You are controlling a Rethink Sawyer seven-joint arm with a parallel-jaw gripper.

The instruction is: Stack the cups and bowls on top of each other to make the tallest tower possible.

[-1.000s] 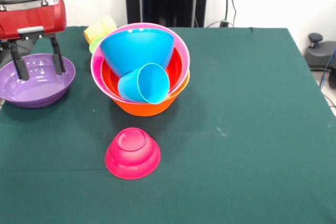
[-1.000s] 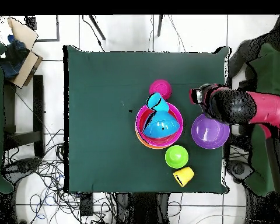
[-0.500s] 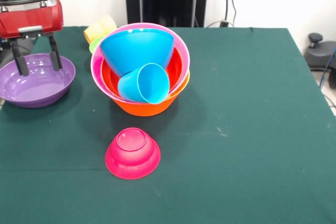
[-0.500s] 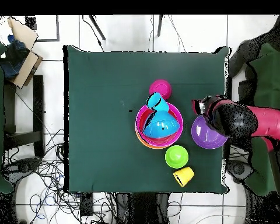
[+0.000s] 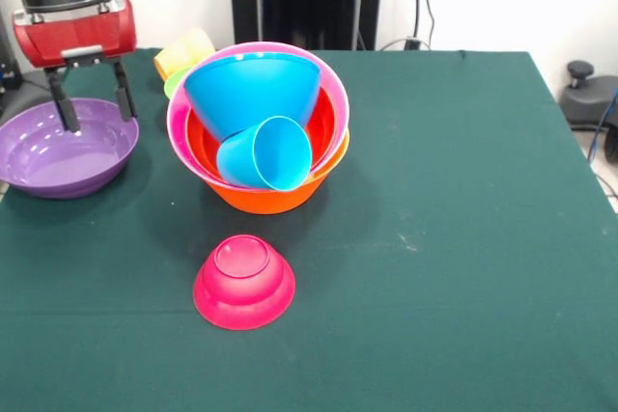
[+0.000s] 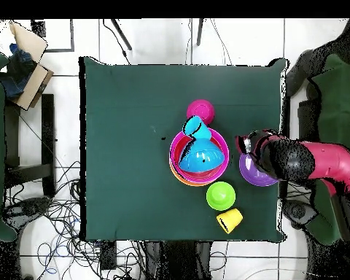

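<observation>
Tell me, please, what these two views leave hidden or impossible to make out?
- Purple bowl: overhead, the arm covers most of it.
- Green bowl: in front view, only a sliver shows behind the tower.
- Yellow cup: front view, the tower hides its lower part.
- Pincer: open over the purple bowl; its exact height above the rim cannot be told.

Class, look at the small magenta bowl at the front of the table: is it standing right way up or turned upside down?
Upside down. The magenta bowl rests on its wide rim on the green cloth, its narrow flat base facing up.
</observation>
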